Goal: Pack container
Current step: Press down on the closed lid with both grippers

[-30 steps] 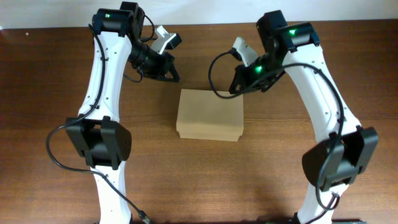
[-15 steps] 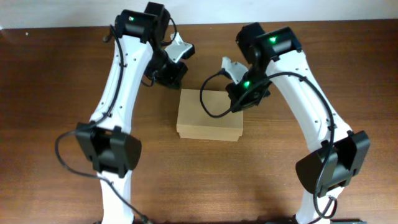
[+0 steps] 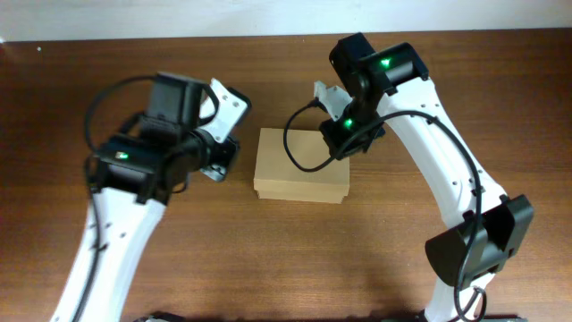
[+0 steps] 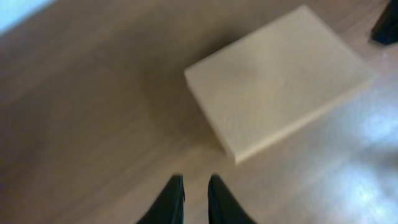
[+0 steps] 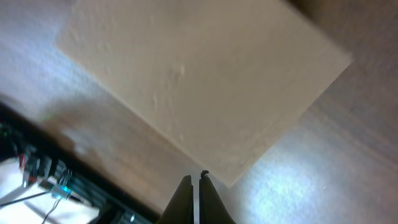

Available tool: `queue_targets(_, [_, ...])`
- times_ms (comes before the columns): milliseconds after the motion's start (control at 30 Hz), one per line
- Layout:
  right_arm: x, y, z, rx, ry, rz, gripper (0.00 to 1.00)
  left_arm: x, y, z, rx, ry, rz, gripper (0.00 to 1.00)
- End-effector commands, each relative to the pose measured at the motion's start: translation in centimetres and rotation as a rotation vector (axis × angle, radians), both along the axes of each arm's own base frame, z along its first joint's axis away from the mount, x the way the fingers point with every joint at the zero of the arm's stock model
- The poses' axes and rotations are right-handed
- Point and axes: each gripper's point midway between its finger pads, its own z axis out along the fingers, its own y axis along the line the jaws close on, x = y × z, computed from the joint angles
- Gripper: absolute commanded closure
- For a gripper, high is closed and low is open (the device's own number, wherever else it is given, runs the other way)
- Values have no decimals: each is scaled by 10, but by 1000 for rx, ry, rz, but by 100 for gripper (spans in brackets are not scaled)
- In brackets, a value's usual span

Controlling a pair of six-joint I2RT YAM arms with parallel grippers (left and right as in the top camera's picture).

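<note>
The container (image 3: 301, 165) is a tan cardboard box lying flat in the middle of the table with its lid closed. In the left wrist view it (image 4: 280, 78) lies ahead and to the right. My left gripper (image 3: 217, 154) hovers just left of the box; its fingers (image 4: 196, 186) stand a narrow gap apart and hold nothing. My right gripper (image 3: 344, 143) is over the box's far right corner. In the right wrist view its tips (image 5: 196, 179) are pressed together and empty at the edge of the box (image 5: 199, 81).
The brown wooden table (image 3: 500, 107) surrounds the box. A black cable (image 3: 295, 143) from the right arm loops over the box top. A pale wall strip (image 3: 268, 13) runs along the far edge.
My left arm has swung from behind the box to its left side and higher. My right gripper has moved in toward the box's far right corner.
</note>
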Motion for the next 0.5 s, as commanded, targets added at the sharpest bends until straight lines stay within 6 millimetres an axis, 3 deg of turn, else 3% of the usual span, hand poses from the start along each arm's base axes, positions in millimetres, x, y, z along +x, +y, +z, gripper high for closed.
queue_targets(0, [6,1,8,7,-56,-42,96,-4,-18,-65,-59,148,-50,86])
queue_targets(200, [21,-2,-10,-28,-83,-116,96,12,-37,-97,-125,196,-73,86])
queue_targets(467, [8,-10,-70,-79,8,-170,96,16,-46,-122,-150,268,-82,87])
